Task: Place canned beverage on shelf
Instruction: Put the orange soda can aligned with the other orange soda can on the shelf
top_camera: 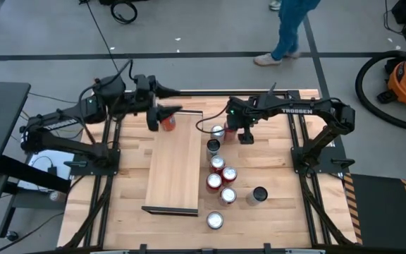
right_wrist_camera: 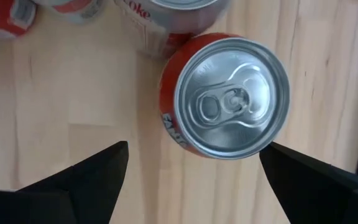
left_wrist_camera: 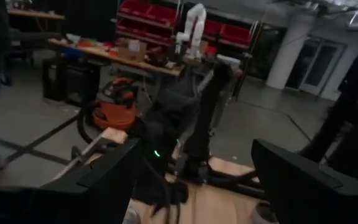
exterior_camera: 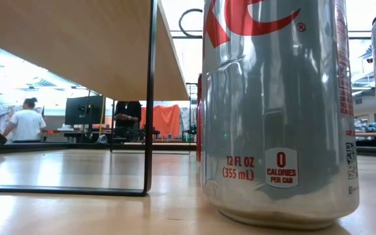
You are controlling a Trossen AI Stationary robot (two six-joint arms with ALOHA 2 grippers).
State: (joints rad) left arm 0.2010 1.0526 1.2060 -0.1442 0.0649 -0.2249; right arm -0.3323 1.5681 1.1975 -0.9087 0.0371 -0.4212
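Tabletop (top_camera: 273, 212) cans (top_camera: 220, 176) are crowding the red can (right_wrist_camera: 225, 96) under the right gripper's (right_wrist_camera: 191, 165) parted fingers, risking knocking neighbours; left gripper (top_camera: 162, 113), also open, is hovering over the shelf (top_camera: 177, 166).

The shelf (top_camera: 177, 166) is a long pale wooden board with dark lips at its short ends, standing raised on the table. One red can (top_camera: 168, 123) stands upright on its far end. Other cans (top_camera: 220, 176) stand upright in a loose cluster on the table just right of it.
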